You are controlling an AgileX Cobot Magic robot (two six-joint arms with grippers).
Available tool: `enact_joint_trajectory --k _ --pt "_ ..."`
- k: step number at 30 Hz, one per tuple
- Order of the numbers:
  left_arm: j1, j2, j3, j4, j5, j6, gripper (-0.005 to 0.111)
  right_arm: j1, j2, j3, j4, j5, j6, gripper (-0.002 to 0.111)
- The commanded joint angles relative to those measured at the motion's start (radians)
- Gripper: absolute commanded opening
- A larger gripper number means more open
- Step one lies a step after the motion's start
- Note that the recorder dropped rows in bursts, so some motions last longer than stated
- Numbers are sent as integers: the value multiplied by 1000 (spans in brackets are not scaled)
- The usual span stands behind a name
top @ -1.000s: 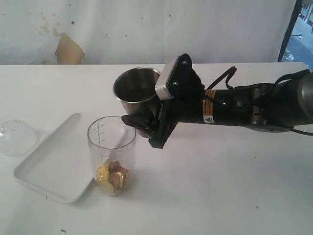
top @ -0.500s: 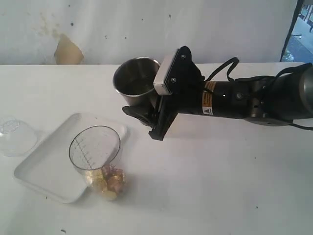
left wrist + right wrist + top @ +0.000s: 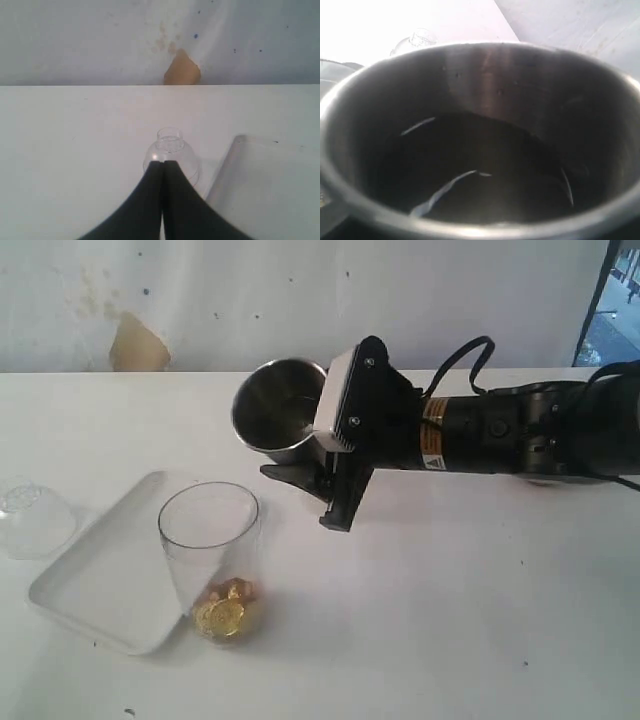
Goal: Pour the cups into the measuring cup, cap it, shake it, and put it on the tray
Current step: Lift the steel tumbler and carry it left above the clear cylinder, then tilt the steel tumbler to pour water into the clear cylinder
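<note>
the right gripper is clamped wide around the steel tumbler, one black finger showing under the tumbler's wall. the tumbler is tipped, its mouth turned up and toward the left side of the table. in the right wrist view the tumbler fills the frame. it looks empty, though its dark bottom carries only streaks of reflection, so that is not certain.

the measuring cup is free of both grippers, in front of the tumbler and a little to its left. its base is on the table just beside the near right corner of the tray, and it seems to lean slightly. a small heap of gold-coloured round pieces lies at its bottom. the rest of the cup is clear.

the tray itself carries nothing. a clear domed lid sits on the table just off the tray's far left side.

the left gripper has its two black fingers pressed together with nothing between them, above the table near the lid and the tray's edge.
</note>
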Motion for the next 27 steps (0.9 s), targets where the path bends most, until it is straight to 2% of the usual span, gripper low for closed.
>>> enact_joint_trajectory --k 1,12,27 --pt "-9 -4 5 -6 -4 0 0 3 -18 -12 24 -36 -51 0" --pt "-9 -4 5 -6 -4 0 0 32 -18 -12 29 -37 -162 0" --pt "-9 -4 5 -6 -4 0 0 42 -12 -55 23 -11 -165 0"
